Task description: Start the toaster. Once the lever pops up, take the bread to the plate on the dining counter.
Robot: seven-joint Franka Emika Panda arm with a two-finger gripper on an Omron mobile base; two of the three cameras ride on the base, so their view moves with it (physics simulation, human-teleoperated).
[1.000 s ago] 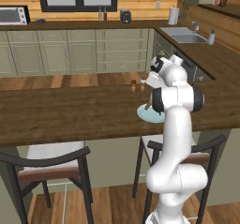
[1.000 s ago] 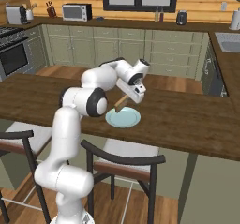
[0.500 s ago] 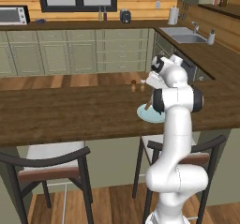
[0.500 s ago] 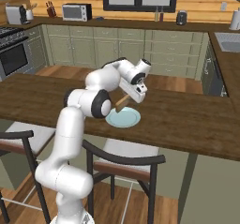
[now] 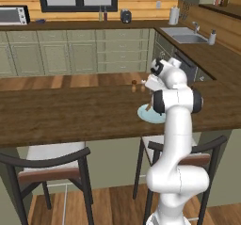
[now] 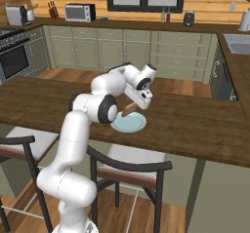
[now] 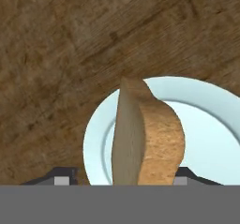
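The tan bread [image 7: 145, 138] stands on edge between my fingertips, right over the pale blue-green plate [image 7: 206, 124]. My gripper [image 7: 124, 174] is open: the left fingertip [image 7: 63, 175] stands clear of the slice, while the right one is close against its face. From the base views the gripper [image 5: 151, 100] [image 6: 135, 104] hangs low over the plate [image 5: 143, 116] [image 6: 137, 126] on the dark wood dining counter [image 5: 70, 111] [image 6: 195, 125], with the bread [image 6: 128, 110] slanting down to the plate. The dark grey toaster [image 6: 17, 15] sits on the back counter, right of the two bottles.
Dark-framed chairs [image 5: 52, 165] [image 6: 129, 171] stand at the near side of the dining counter. Two small shakers [image 5: 138, 84] stand on the slab just beyond the plate. A boxy toaster oven [image 6: 79, 12] and a sink [image 5: 188, 38] are on the back counters.
The jaws have spread apart from the bread; the slice now rests over the plate. The arm has hardly moved.
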